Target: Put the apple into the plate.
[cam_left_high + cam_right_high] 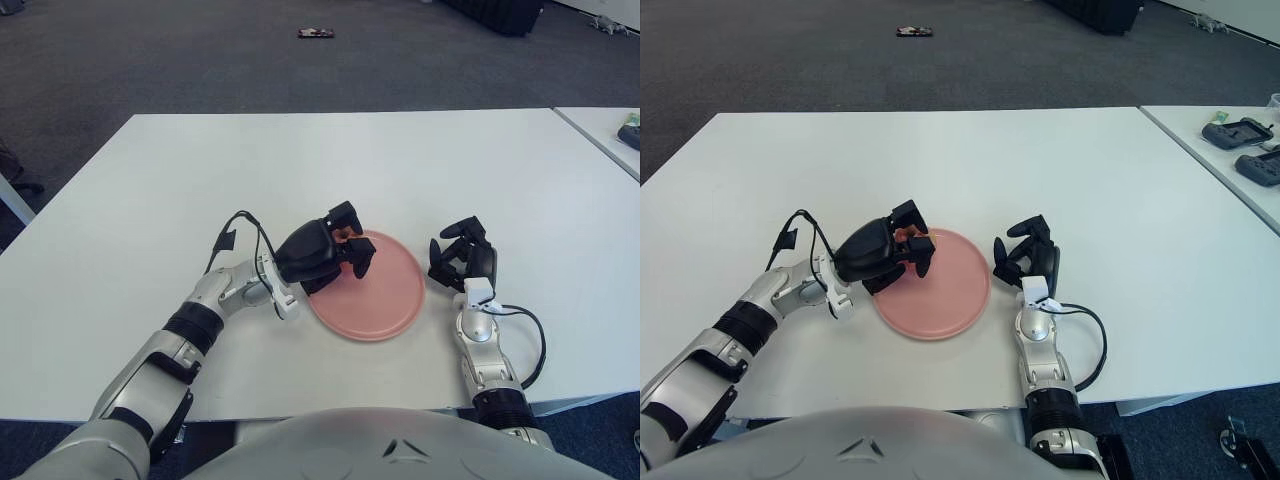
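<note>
Left hand, just left of frame centre: its black fingers curl around the apple, of which only a small reddish patch shows between them. The hand and apple hang over the upper-left rim of the plate; whether the apple touches the plate cannot be told. The left forearm runs down toward the lower-left corner, a black cable looping above the wrist.

Plate: pink, round, lying flat on the white table near the table's near edge, its centre bare.

Right hand, just right of the plate: held low over the table on a forearm reaching forward, fingers loosely curled, holding nothing.

Upper frame: dark carpet with a small dark object lying on it. Right edge: a second white table carrying dark controllers.
</note>
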